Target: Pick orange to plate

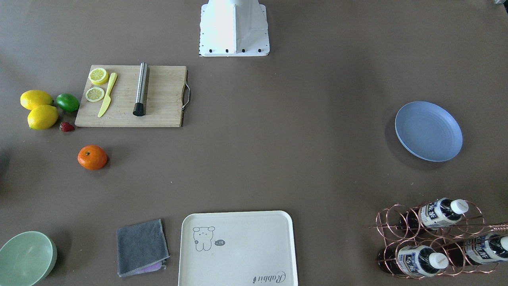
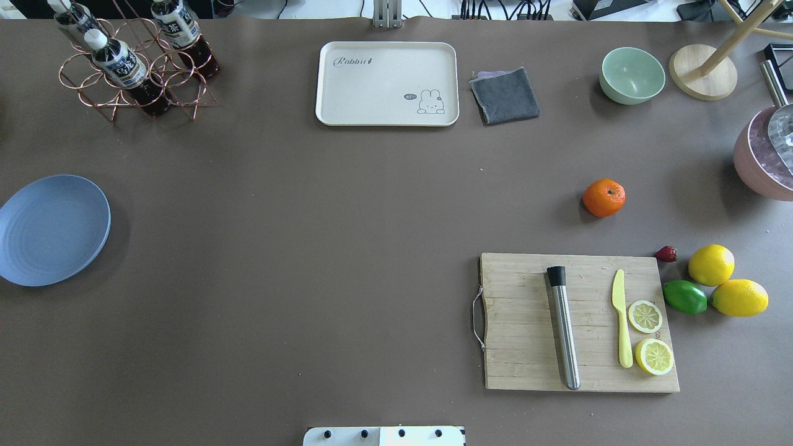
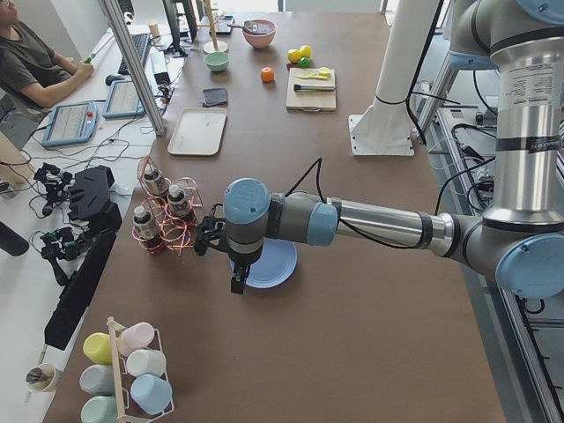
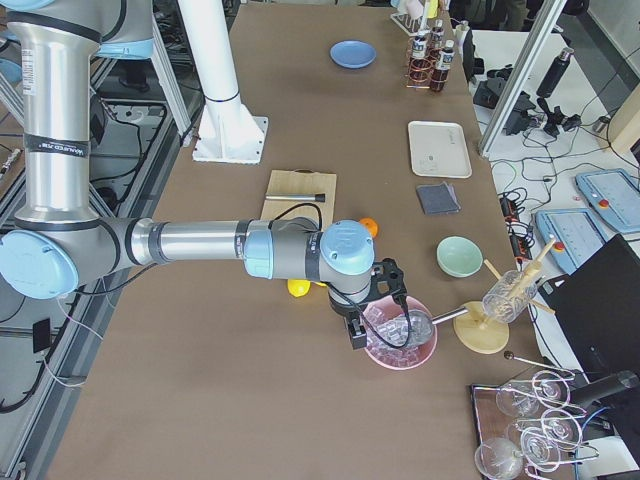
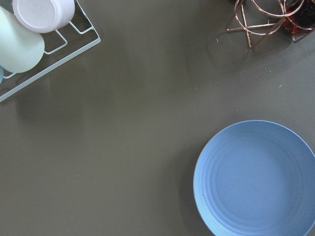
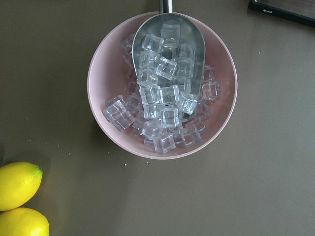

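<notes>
The orange (image 2: 603, 197) lies alone on the brown table, just beyond the cutting board (image 2: 579, 322), and also shows in the front view (image 1: 92, 157). The blue-grey plate (image 2: 52, 229) sits with nothing on it at the far opposite end (image 1: 428, 131). My left gripper (image 3: 236, 284) hangs above the plate's (image 3: 275, 264) near edge; the left wrist view looks down on the plate (image 5: 258, 179). My right gripper (image 4: 352, 335) hovers by a pink bowl of ice (image 4: 400, 335), a short way from the orange (image 4: 370, 226). Whether either gripper is open or shut I cannot tell.
Two lemons (image 2: 725, 282), a lime (image 2: 684, 297) and a strawberry (image 2: 666, 253) lie beside the board. A cream tray (image 2: 387, 83), grey cloth (image 2: 505, 95) and green bowl (image 2: 632, 75) line the far edge. A copper bottle rack (image 2: 133, 68) stands near the plate.
</notes>
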